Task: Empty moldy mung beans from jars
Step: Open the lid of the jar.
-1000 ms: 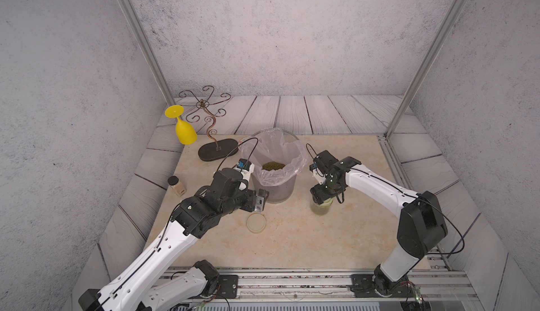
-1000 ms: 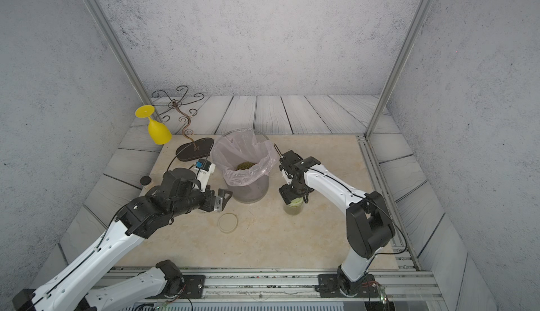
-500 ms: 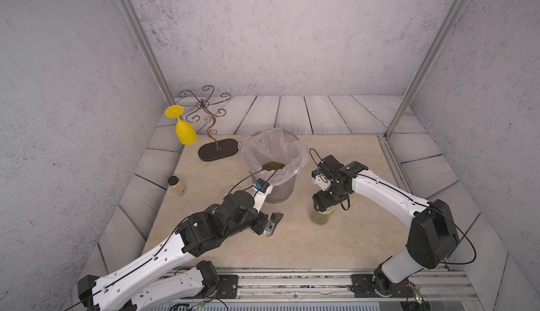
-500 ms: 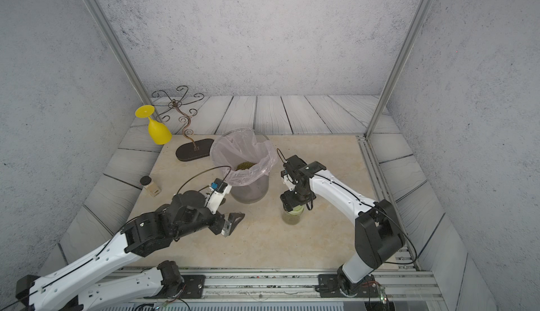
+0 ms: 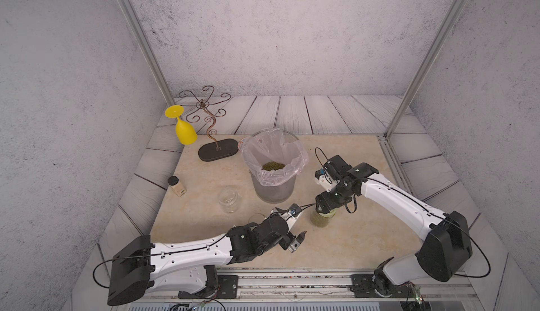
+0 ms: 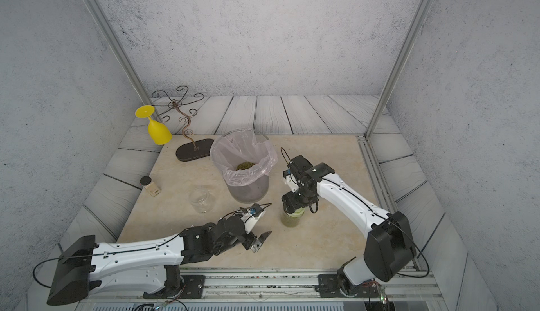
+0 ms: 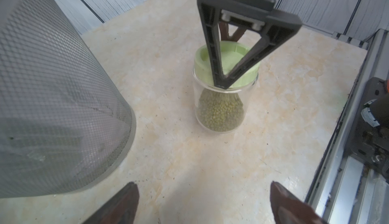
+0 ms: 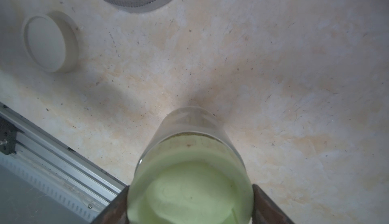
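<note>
A clear jar [image 5: 321,221] [image 6: 290,220] [image 7: 221,107] holding mung beans [image 7: 219,113] is held upright just above the tabletop, right of the bin. My right gripper [image 5: 324,207] [image 6: 293,207] [image 8: 189,188] comes down from above and is shut on its pale green lid [image 7: 231,65] [image 8: 189,191]. My left gripper [image 5: 298,223] [image 6: 263,221] [image 7: 202,185] hovers low just in front and left of that jar, open and empty, apart from it. An empty lidless jar [image 5: 228,200] [image 6: 201,200] stands left of the bin. Its beige lid [image 8: 49,41] lies flat. More mung beans [image 5: 273,166] [image 6: 246,166] lie in the bin.
The grey mesh bin [image 5: 274,189] [image 6: 248,189] [image 7: 52,86] with a plastic liner stands mid-table. A black-capped small bottle [image 5: 176,185], a yellow goblet [image 5: 184,131] and a scrolled metal stand [image 5: 217,151] are at the left and back left. The metal rail [image 5: 292,277] runs along the front edge.
My left arm swung from beside the bin toward the front right, uncovering the empty jar; its gripper now faces the green-lidded jar. The right gripper and that jar shifted slightly toward the front.
</note>
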Motion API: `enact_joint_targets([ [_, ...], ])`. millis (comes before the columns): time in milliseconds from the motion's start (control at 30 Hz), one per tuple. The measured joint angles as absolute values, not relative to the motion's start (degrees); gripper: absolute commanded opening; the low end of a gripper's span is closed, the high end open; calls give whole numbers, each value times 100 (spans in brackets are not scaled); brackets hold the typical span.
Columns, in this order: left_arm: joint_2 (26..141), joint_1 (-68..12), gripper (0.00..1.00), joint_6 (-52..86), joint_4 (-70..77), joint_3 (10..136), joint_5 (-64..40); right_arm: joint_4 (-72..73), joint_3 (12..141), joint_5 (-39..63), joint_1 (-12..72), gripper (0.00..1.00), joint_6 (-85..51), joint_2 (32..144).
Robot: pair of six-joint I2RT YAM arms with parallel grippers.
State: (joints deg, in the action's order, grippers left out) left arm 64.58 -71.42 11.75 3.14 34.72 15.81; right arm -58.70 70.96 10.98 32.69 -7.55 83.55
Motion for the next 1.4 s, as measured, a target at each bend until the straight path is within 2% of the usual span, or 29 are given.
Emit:
enact_joint_targets([
  [367,6302,-7142,97,668,1319,2832,1372,-5892,7096,1673,3271,64,-943,8001],
  [1233,6958,-7142,97,-178,1922,3260,1072,-5846,7094,3092,3347,62,-1400,7279],
  [1400,7096,-7126,89,-242,2047,3317,1061,-5808,7017,3205,3347,62,-1494,7133],
])
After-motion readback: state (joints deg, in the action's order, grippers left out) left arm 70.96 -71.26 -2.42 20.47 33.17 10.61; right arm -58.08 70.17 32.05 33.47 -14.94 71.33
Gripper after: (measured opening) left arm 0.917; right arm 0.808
